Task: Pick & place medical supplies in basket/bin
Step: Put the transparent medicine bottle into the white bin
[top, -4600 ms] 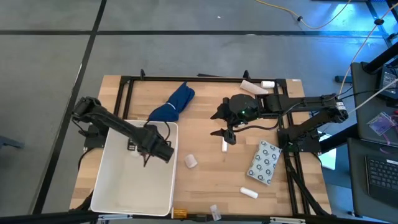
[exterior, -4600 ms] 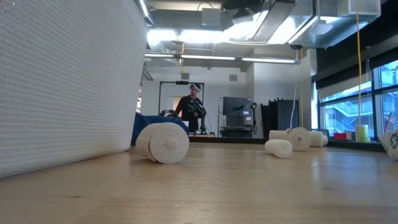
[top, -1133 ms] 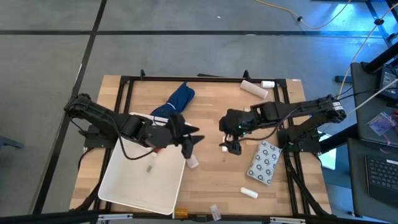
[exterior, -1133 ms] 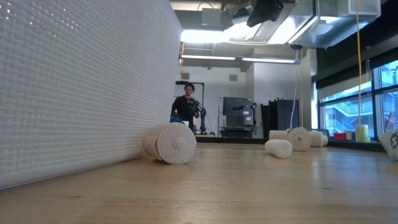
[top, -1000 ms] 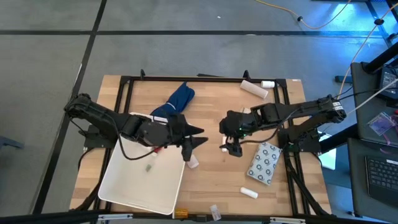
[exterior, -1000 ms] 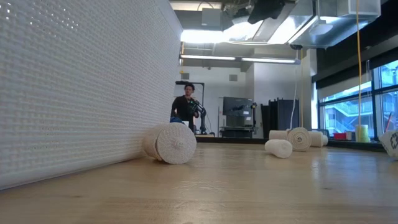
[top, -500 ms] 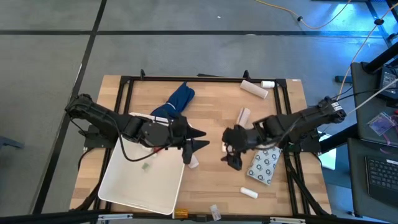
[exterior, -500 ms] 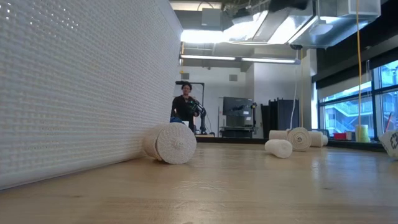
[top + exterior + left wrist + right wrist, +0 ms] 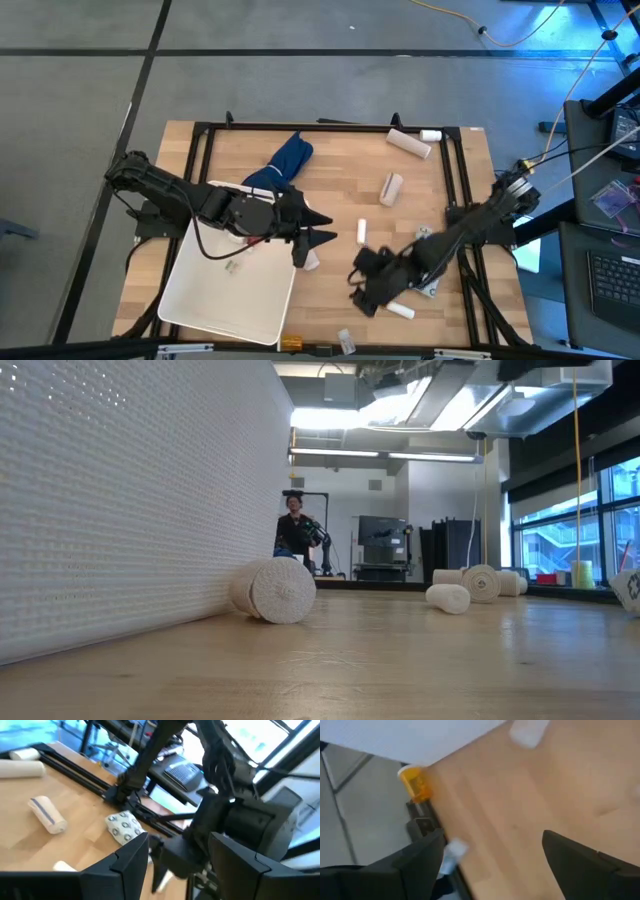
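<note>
Right tool (image 9: 358, 290) moves quickly above the table.

The high view looks straight down on the whole table (image 9: 330, 170) from well above. The low view sits at table-top level, close against the white tub's wall (image 9: 120, 500), facing level across the wood into the room behind. The left wrist view faces across the table toward the right arm (image 9: 220, 820), near it. The right wrist view looks steeply down, close to the wood. The beige roll (image 9: 275, 590) shows in both fixed views.
</note>
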